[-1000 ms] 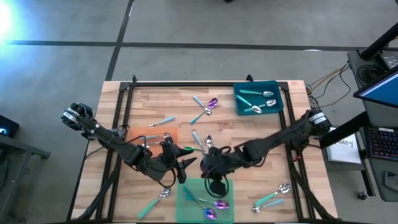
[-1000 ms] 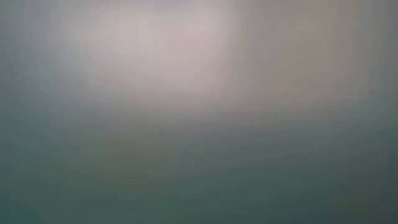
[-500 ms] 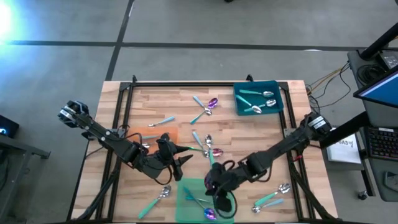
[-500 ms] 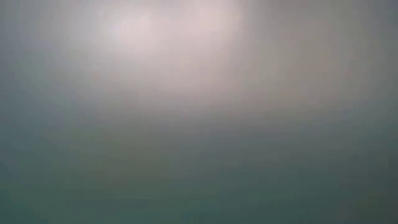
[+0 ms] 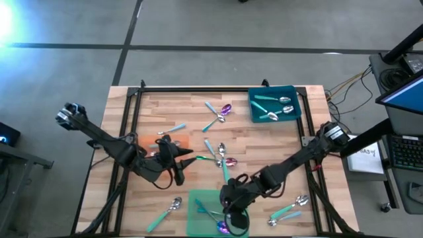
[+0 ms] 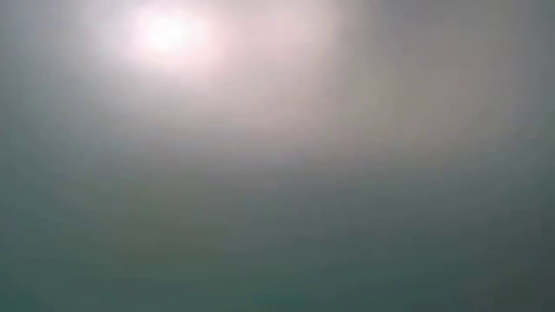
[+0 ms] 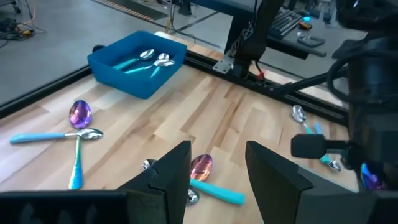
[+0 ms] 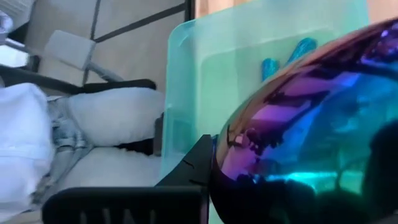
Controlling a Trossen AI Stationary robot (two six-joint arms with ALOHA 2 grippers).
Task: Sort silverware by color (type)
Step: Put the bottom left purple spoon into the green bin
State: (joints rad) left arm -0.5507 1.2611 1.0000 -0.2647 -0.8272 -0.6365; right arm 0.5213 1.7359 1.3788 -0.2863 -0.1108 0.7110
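**Right tool over the green bin with a purple spoon**

Now I see my right tool (image 5: 228, 213) low over the green bin (image 5: 198, 201) at the near edge of the tabletop (image 5: 264, 142). Its wrist camera is filled by an iridescent purple spoon head (image 8: 311, 118) pressed close against the dark fingers (image 8: 186, 171), with the pale green bin right behind it. I read the fingers as pinched together on that spoon, though the view is so tight that I cannot make out the contact itself. A teal-handled spoon (image 5: 210, 213) already lies in the bin beside the tool.

My left tool (image 5: 188, 160) hangs above the middle of the tabletop, just beside the orange mat (image 5: 149, 140), its fingers (image 7: 177, 168) standing apart with nothing between them. Ahead of it, a purple-headed spoon with a teal handle (image 7: 205, 177) lies on the wood.

The rest of the silverware is scattered. A small group lies crossed at the centre (image 5: 221, 155), another pair near the far edge (image 5: 218, 114), one pale-handled spoon (image 5: 175, 128) past the orange mat, one at the near left (image 5: 165, 213), and two at the near right (image 5: 291, 208). Three silver-headed spoons (image 5: 274, 106) rest in the teal bin (image 5: 294, 99) at the far right corner.

The low camera gives me only a grey blur.
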